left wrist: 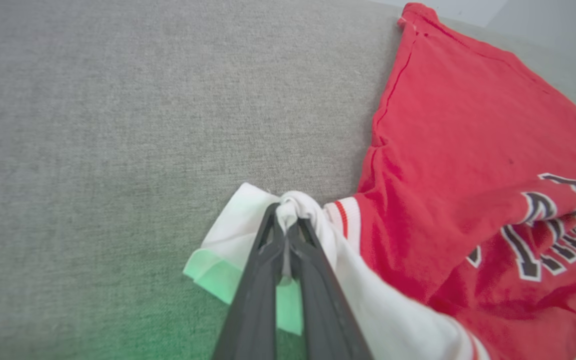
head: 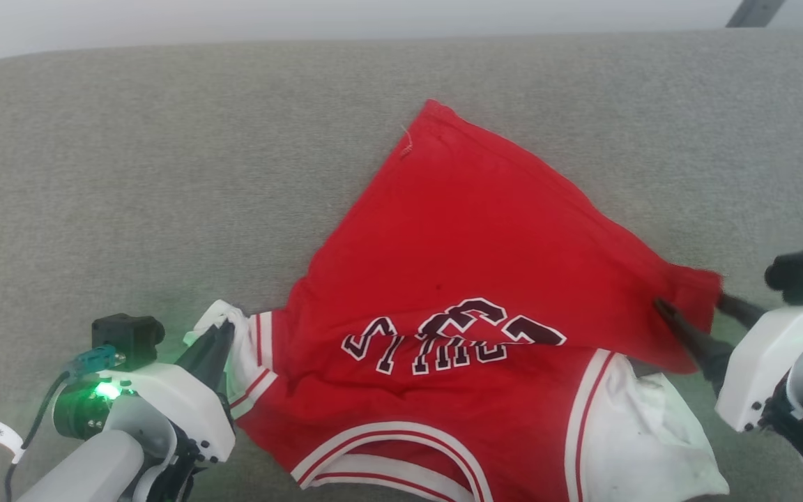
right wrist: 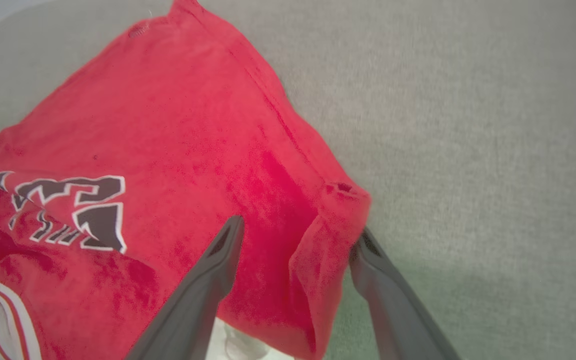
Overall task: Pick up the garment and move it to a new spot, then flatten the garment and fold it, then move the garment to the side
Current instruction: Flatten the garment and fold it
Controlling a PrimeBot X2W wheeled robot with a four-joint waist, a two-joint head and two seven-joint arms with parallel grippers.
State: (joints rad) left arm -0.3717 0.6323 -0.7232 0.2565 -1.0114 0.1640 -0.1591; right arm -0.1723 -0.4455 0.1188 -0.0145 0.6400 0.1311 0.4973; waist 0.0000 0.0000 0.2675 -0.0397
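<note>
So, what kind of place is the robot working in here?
Probably an indoor lab or test bench, though I cannot be sure. A wide surface covered in grey cloth has a rounded corner, a plain pale backdrop lies beyond it, and a red shirt is spread on it.

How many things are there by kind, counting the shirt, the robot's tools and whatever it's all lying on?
garment: 1
tools: 2, the left tool shut on the garment, the right tool open around its red corner
grey fabric surface: 1
Total: 4
</note>
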